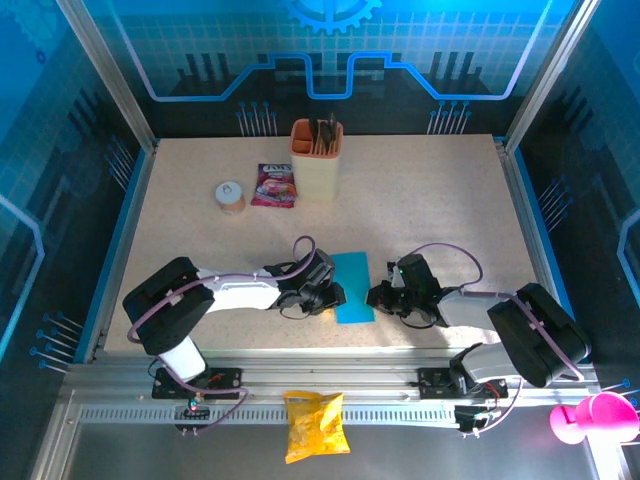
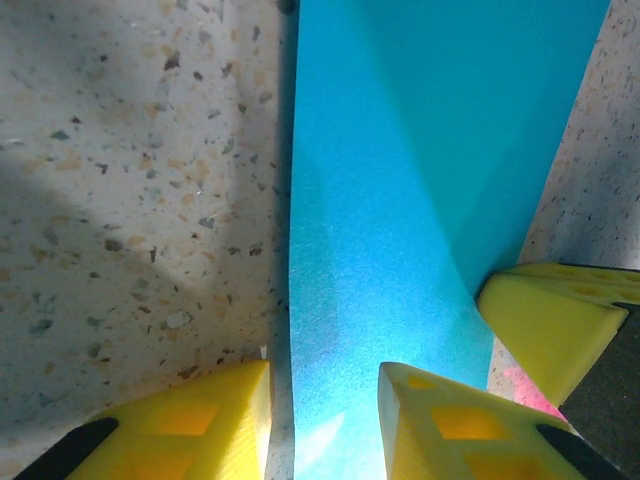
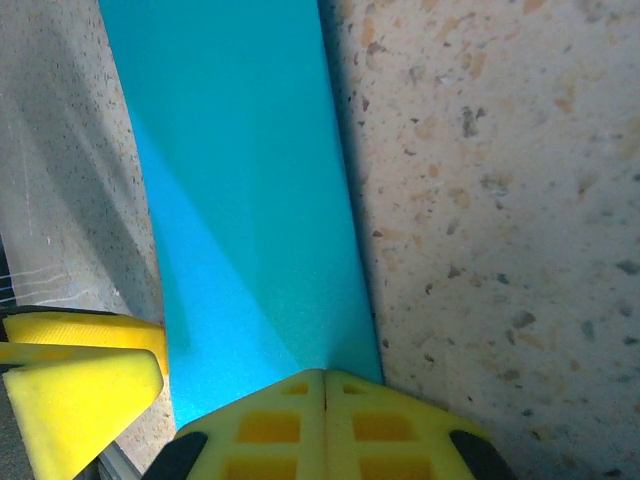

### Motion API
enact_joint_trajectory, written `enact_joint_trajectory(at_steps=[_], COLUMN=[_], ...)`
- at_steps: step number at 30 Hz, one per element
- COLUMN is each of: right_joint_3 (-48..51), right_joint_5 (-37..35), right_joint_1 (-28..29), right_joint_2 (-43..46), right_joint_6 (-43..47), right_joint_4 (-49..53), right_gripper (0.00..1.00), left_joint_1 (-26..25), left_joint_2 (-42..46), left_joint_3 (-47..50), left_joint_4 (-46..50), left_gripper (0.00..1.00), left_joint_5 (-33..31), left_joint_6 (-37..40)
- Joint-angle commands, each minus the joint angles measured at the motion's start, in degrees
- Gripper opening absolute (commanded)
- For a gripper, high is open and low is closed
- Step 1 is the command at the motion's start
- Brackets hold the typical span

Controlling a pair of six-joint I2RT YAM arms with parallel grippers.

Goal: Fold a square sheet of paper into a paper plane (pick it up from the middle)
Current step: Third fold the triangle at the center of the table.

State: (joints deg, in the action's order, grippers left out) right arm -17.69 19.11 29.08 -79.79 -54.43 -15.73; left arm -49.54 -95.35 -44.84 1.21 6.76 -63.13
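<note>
Blue strip between your two grippers

Top view: the square sheet of paper (image 1: 352,287) lies near the table's near edge, between left gripper (image 1: 333,296) and right gripper (image 1: 380,296). Left wrist: your jaws are spread, straddling its left edge. Right wrist: your jaws are pressed together, tips at the paper.

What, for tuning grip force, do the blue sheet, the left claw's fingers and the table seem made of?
Square sheet of paper: thin matte paper, showing a soft diagonal shadow. Left claw fingers: yellow, probably moulded plastic or rubber, with square recesses. Table: speckled stone-look top, possibly laminate; unsure.
</note>
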Motion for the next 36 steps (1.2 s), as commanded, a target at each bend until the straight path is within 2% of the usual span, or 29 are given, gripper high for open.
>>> enact_joint_trajectory(at_steps=[1,12,23,25,30,35,36], right_joint_3=[3.3,3.5,3.0,2.7,-0.1,-4.7,-5.3], right_joint_5=[-4.0,-4.1,-3.9,-3.7,-3.2,-3.1,-3.0], right_joint_1=[1.1,1.1,1.1,1.1,0.9,0.8,0.8], right_joint_2=[-6.1,-5.6,-5.3,-5.1,-2.5,5.2,7.1], right_joint_6=[0.7,0.8,1.1,1.4,3.8,9.1,9.9], right_joint_4=[7.8,7.8,8.2,8.5,12.4,19.3,20.6], right_gripper=[0.00,0.00,0.00,0.00,0.00,0.00,0.03], left_joint_1=[-0.6,-0.9,-1.0,-1.0,-1.0,-1.0,-1.0], left_joint_2=[-0.9,-3.6,-1.8,-1.9,-1.8,-1.5,-1.4], left_joint_3=[-1.2,-5.2,-3.5,-3.1,-2.0,-1.2,-1.1], left_joint_4=[1.9,1.7,0.6,0.2,-1.0,-1.5,-1.7], left_gripper=[0.34,0.34,0.33,0.31,0.17,0.10,0.09], left_joint_5=[-1.2,-0.7,-1.0,-0.7,0.4,1.1,1.1], left_joint_6=[-1.2,1.1,2.0,2.4,2.9,2.0,1.6])
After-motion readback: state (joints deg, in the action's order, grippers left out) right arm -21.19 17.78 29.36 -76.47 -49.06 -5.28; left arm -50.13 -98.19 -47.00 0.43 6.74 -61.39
